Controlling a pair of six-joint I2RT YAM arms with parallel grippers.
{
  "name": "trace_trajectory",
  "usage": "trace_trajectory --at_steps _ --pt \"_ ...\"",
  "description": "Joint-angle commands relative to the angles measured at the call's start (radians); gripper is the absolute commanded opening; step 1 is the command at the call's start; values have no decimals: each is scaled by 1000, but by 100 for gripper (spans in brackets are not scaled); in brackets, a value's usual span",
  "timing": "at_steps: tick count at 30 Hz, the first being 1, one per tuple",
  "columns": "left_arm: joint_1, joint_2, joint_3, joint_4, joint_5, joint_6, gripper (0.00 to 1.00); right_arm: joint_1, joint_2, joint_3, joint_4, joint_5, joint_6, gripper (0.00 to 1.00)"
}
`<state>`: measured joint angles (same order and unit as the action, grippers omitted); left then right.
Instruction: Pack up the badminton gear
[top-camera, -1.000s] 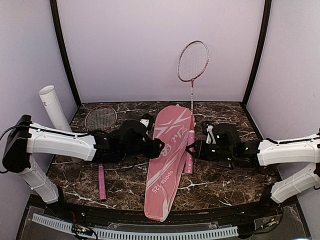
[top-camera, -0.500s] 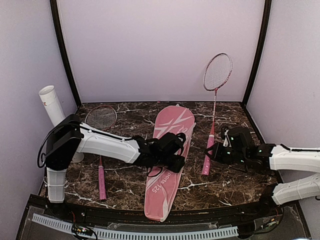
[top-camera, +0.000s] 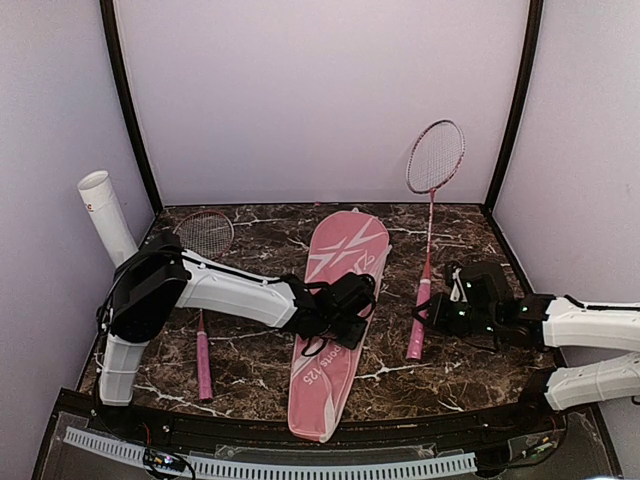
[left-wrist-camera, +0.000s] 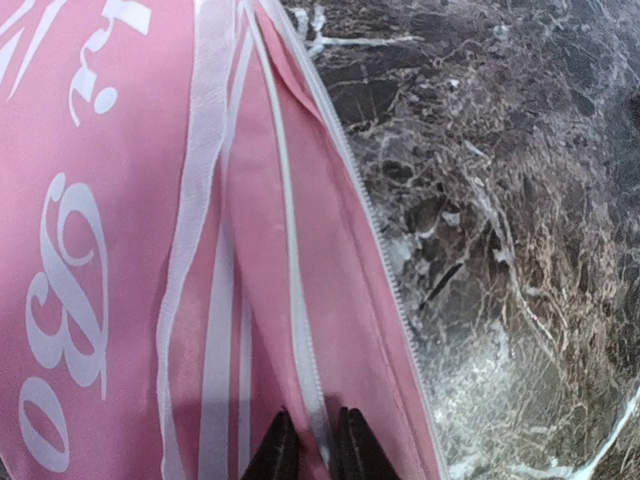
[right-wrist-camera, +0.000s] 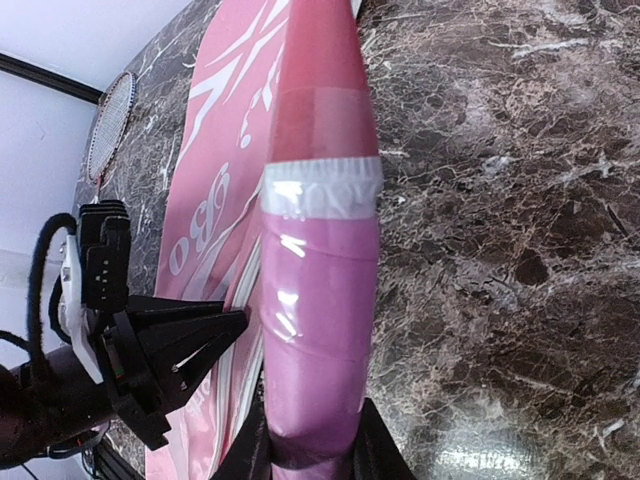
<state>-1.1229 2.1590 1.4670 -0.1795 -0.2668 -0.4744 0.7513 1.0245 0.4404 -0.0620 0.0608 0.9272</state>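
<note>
The pink racket-shaped bag lies lengthwise mid-table. My left gripper reaches across it to its right edge; the left wrist view shows the gripper shut on a fold of the bag beside the white zip. My right gripper is shut on the pink handle of a red-framed racket, which stands tilted, head up by the back wall, just right of the bag. A second racket lies flat at the left. The white tube leans in the back left corner.
The marble table is walled by lilac panels with black corner posts. The left arm's white link spans the second racket's shaft. A cable guard runs along the near edge.
My left gripper has crossed from the bag's left side to its right edge and closed on the fabric. My right gripper has carried the racket rightward, off the bag.
</note>
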Motion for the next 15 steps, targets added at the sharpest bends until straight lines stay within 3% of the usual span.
trace_trajectory --at_steps 1,5,15 --pt "37 -21 7 -62 -5 -51 3 -8 -60 12 -3 -17 -15 0" --pt "83 -84 -33 -16 14 -62 0 -8 -121 14 -98 -105 -30 0" --pt "225 -246 -95 112 104 -66 0 -7 -346 -51 -264 -492 66 0"
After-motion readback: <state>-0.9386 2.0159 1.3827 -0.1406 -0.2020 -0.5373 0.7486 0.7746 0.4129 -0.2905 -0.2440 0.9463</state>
